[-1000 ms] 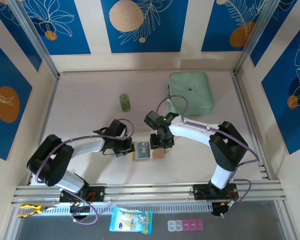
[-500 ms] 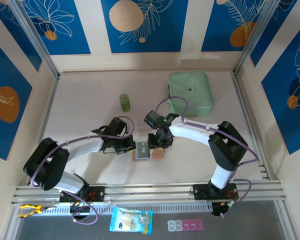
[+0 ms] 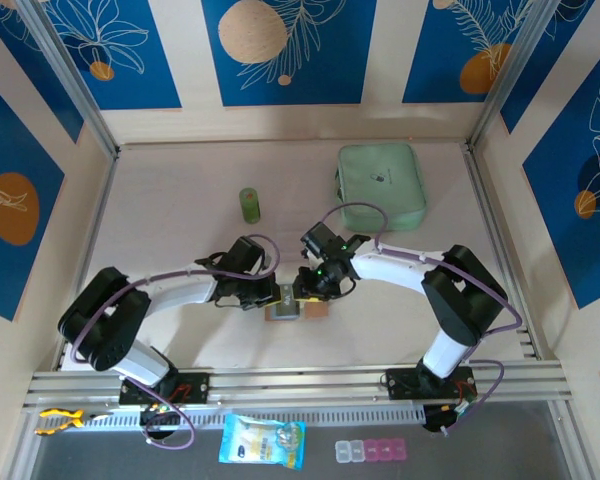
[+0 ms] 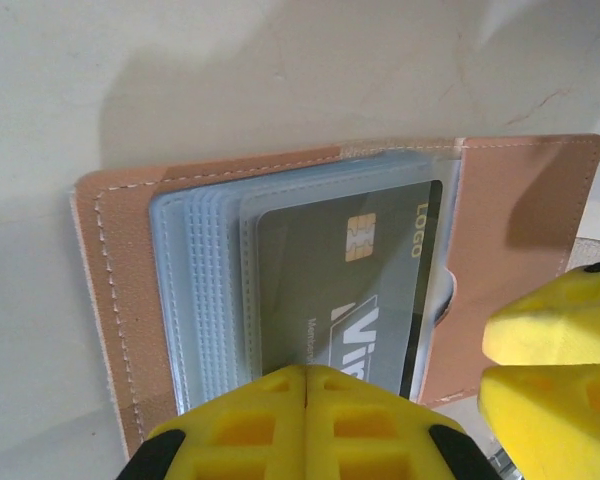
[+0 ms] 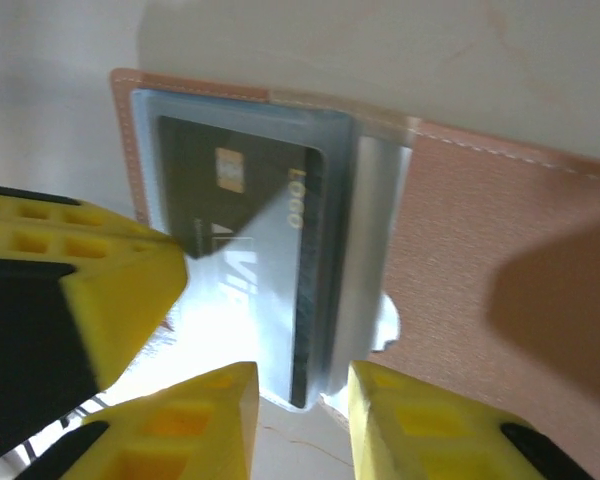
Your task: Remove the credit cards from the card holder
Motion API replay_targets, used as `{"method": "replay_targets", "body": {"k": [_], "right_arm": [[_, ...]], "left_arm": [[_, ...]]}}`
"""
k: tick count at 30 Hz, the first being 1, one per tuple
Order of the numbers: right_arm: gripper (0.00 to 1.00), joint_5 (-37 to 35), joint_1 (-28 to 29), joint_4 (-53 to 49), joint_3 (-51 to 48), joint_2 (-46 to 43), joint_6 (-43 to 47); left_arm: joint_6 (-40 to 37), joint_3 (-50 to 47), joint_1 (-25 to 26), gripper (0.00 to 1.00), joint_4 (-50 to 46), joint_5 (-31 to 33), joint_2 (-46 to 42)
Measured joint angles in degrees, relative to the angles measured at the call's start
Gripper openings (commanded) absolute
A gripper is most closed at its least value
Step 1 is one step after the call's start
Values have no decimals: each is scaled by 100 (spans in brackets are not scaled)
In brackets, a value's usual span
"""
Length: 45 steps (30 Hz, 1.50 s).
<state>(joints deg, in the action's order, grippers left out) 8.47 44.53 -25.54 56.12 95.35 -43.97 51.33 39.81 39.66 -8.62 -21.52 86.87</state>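
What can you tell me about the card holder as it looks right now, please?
The card holder is a pinkish-tan, leather-like wallet with pale stitching, lying open and flat on the table. Clear ribbed sleeves fan out inside, the top one holding a dark grey chip card. The shut left gripper sits over one edge; the open right gripper straddles the sleeve's edge.

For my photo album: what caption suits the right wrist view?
Right end effector straddles a dark credit card in the open pinkish card holder.
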Motion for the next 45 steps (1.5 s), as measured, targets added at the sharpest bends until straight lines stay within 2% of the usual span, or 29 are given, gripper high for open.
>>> {"method": "replay_targets", "body": {"k": [10, 31, 37, 45], "right_arm": [[26, 210, -15, 387, -7, 63, 0], [23, 293, -70, 549, -7, 470, 2], [20, 402, -74, 625, -7, 498, 0], [21, 514, -107, 713, -7, 586, 0]], "left_arm": [[0, 0, 0, 0, 4, 44, 2], [0, -2, 0, 0, 33, 57, 63], [0, -2, 0, 0, 50, 57, 72], [0, -2, 0, 0, 50, 57, 74]]}}
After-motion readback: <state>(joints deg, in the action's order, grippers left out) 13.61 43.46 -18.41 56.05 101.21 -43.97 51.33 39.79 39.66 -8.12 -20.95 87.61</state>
